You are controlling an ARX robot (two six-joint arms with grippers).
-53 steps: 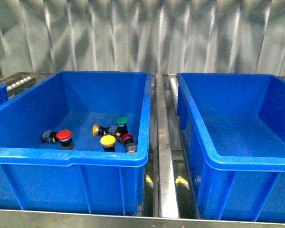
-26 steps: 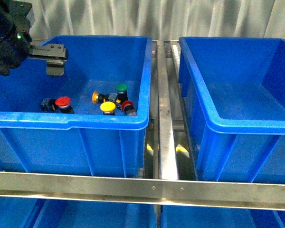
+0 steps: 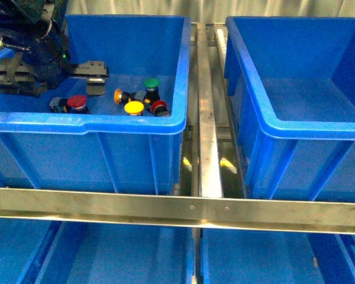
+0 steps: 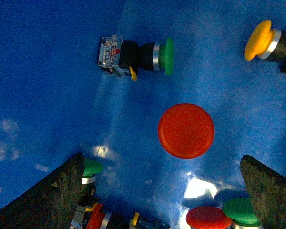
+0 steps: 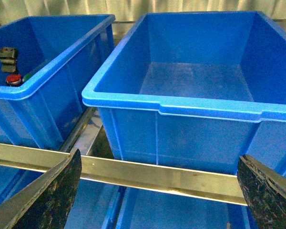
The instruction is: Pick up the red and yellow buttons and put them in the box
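Blue plastic is surrounding everything here: two open bins are sitting side by side on a steel frame. The left gripper (image 3: 94,78) is hanging inside the left bin (image 3: 89,123) with its jaws spread wide and gripping nothing. In the left wrist view a red button (image 4: 186,130) is standing cap-up on the bin floor, straight ahead of the gripper and centred between its two fingers (image 4: 52,198), touching neither. Past it, further from the fingers, a green button (image 4: 143,55) is lying on its side, and a yellow button (image 4: 263,39) is lying off toward the other finger's side. The right gripper (image 5: 158,162) is hovering outside the bins, its jaws also wide and empty, facing the front wall of the right bin (image 5: 205,112). A steel rail (image 3: 177,208) is running across below both bins, with more blue bins under it. A metal track (image 3: 210,118) is lying between the two, and a silvery wall (image 3: 136,6) is standing behind. The front view is showing two red caps, two yellow and one green. The left wrist view is showing three red, three green and one yellow.
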